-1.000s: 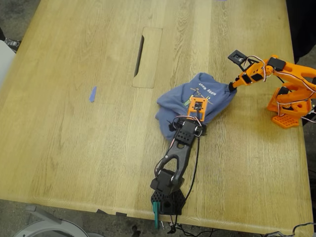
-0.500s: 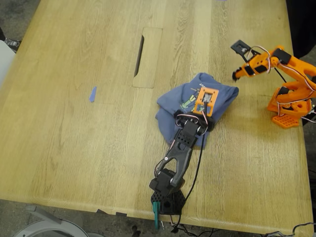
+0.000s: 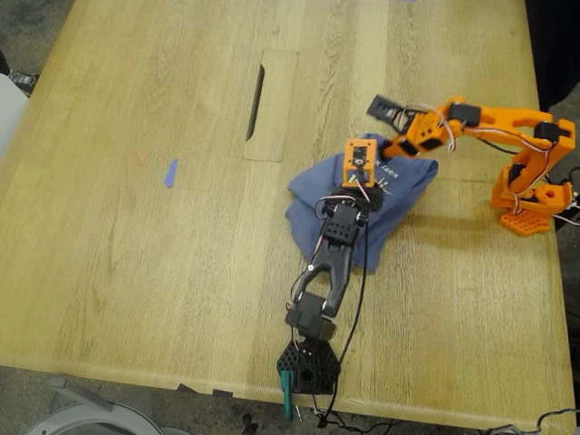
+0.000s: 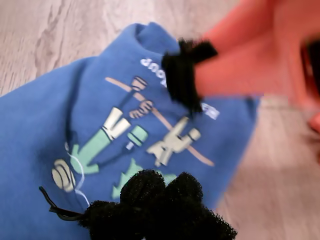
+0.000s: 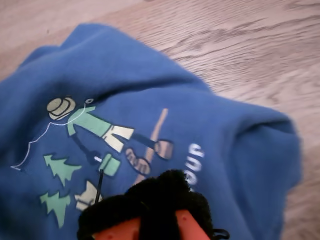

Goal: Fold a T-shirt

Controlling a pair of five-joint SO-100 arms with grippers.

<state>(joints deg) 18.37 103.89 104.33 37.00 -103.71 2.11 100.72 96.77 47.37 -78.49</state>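
The T-shirt (image 3: 313,195) lies crumpled in a blue heap on the wooden table, right of centre in the exterior view. Its green-and-yellow figure print (image 4: 125,140) faces up, and the print (image 5: 95,135) also fills the second wrist view. My first gripper (image 4: 155,197), on the black arm, hovers over the print with its black foam pads together and nothing seen between them. It sits at the shirt's middle in the exterior view (image 3: 361,161). My second gripper (image 3: 385,149), on the orange arm, reaches over the shirt's far edge, foam tip (image 5: 155,195) closed above the white lettering.
A long cable slot (image 3: 269,104) is cut into the table (image 3: 136,272) beyond the shirt. A small blue tape strip (image 3: 169,172) lies toward the exterior view's left. The orange arm's base (image 3: 530,204) stands at that view's right edge, the black base (image 3: 308,367) at the near edge.
The orange arm left the shirt's right edge, lifted, then swung left over the shirt. The black arm stretched farther across the shirt toward it. The shirt has hardly shifted.
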